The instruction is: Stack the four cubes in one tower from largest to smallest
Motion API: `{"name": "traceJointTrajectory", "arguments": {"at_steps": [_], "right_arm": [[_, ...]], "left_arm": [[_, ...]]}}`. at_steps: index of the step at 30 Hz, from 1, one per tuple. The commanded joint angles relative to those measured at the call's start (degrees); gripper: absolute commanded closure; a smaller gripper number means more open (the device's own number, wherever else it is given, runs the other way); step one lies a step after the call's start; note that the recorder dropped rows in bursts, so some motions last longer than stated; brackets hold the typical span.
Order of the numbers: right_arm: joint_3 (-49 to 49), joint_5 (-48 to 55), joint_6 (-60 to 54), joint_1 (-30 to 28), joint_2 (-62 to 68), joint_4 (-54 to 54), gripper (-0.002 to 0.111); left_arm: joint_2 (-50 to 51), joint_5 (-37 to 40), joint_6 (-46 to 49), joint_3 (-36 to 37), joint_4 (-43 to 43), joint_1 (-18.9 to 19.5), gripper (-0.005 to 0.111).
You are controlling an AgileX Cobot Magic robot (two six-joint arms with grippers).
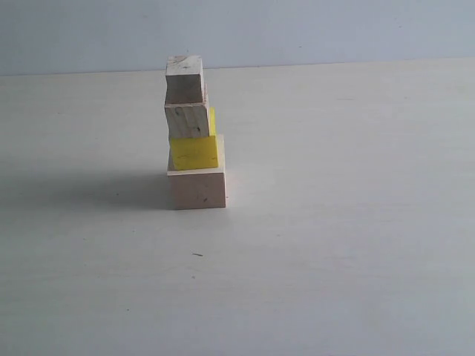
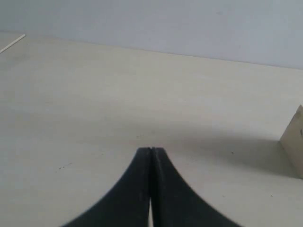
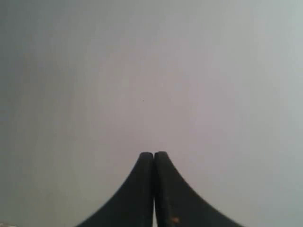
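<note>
Tower [image 1: 190,141] stands on the table [image 1: 334,222]: large pale cube [image 1: 197,190] lowest, yellow cube [image 1: 194,153], medium wooden cube [image 1: 187,120], top wooden cube [image 1: 184,79]. Left gripper [image 2: 150,150] and right gripper [image 3: 154,154] each have their fingers pressed together on nothing. The pale wooden edge [image 2: 296,142] near the left one is probably the tower's base.

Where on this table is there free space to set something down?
Almost everywhere: the table is bare right of the tower, in front of it, and left of it where its shadow falls. Only the tower's own spot is taken.

Yellow cube [image 1: 194,153], pale wooden cubes [image 1: 197,190]
</note>
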Motion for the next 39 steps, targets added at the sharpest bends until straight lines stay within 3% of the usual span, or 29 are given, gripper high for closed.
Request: {"name": "traceJointTrajectory", "arguments": {"at_steps": [1,28,34,39], "right_arm": [[0.2,-0.1,0.2,-0.1,-0.2,0.1,0.108],[0.5,2.1,0.3,-0.1,-0.2,-0.7,0.108],[7.7,1.2,0.3,-4.1,-0.2,-1.4,0.108],[19.9,-9.1,6.5,-8.9,-0.2,-1.4,0.108]], "left_arm": [[-0.3,-0.2,-0.3,0.2,-0.1,-0.3,0.107],[-0.3,-0.2,-0.3,0.2,-0.1,-0.3,0.107],[-0.3,-0.2,-0.3,0.2,-0.1,-0.3,0.107],[-0.3,-0.2,-0.3,0.2,-0.1,-0.3,0.107]]}}
